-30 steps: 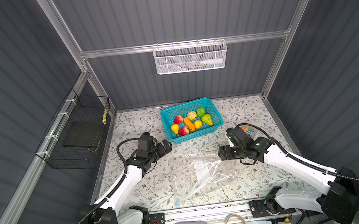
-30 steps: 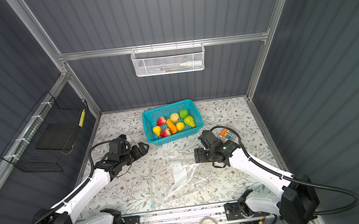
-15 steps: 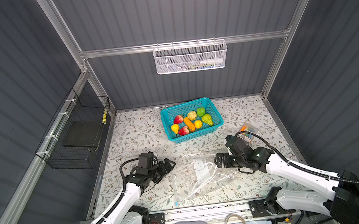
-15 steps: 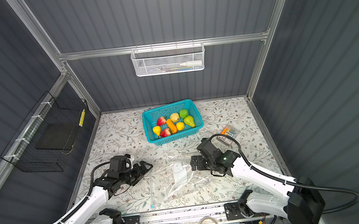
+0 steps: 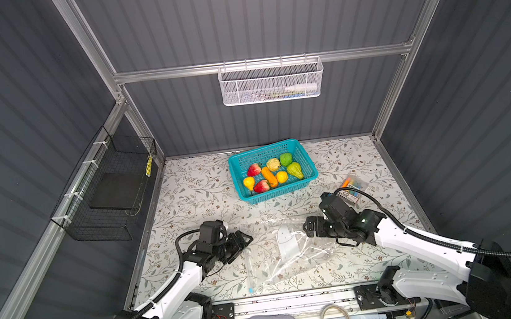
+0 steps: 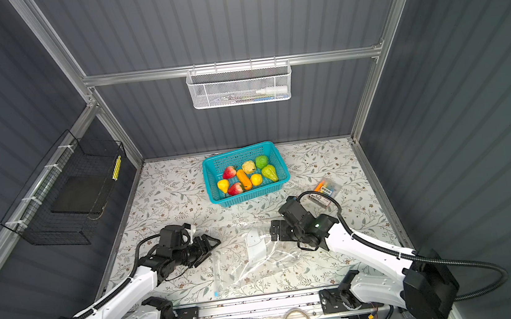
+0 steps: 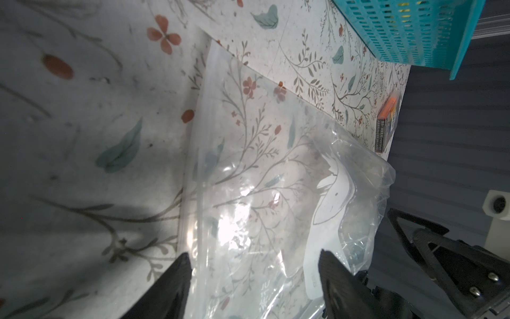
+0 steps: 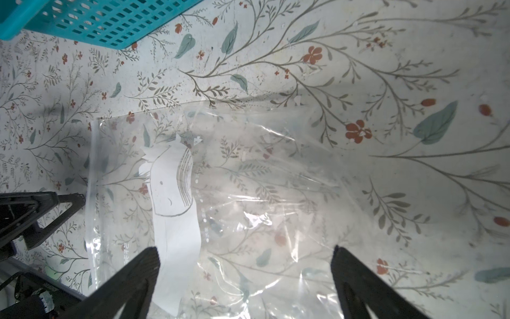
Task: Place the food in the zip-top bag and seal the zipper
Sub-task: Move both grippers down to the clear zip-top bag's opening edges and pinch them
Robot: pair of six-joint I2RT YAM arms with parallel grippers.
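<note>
food: eight small glossy toy fruits and vegetables [image 5: 268,173] (red, yellow, orange, green), all inside the teal perforated plastic basket [image 5: 239,181]; none in the bag.
bag: large clear crinkly zip-top bag [image 5: 290,260], flat on the floral-print table mat [image 5: 193,192], on the robot side of the basket and clear of it.
zipper: thin clear strip [image 7: 193,154] along the bag edge facing the left arm. The tiny light-blue slider tab [image 5: 251,288] sits at the strip end farthest from the basket.
label: white patch [image 8: 172,193] on the bag with a line-drawn horse-like head with mane, eye and mouth.
writing: small print on the bag next to the patch, too blurred to read.
left gripper [image 5: 244,237]: at the bag corner nearest the basket on the zipper side. Its fingers [image 7: 176,279] are apart and the bag edge shows between them. No pinch visible, and I can't tell if they touch the plastic.
right gripper [image 5: 307,228]: at the bag's opposite side, also on the robot side of the basket. Its fingers [image 8: 138,273] are spread wide over the bag and hold nothing.
packet: orange-and-black packet [image 5: 349,189] on the mat, right of the basket and slightly nearer the robot. Its print is not legible.
</note>
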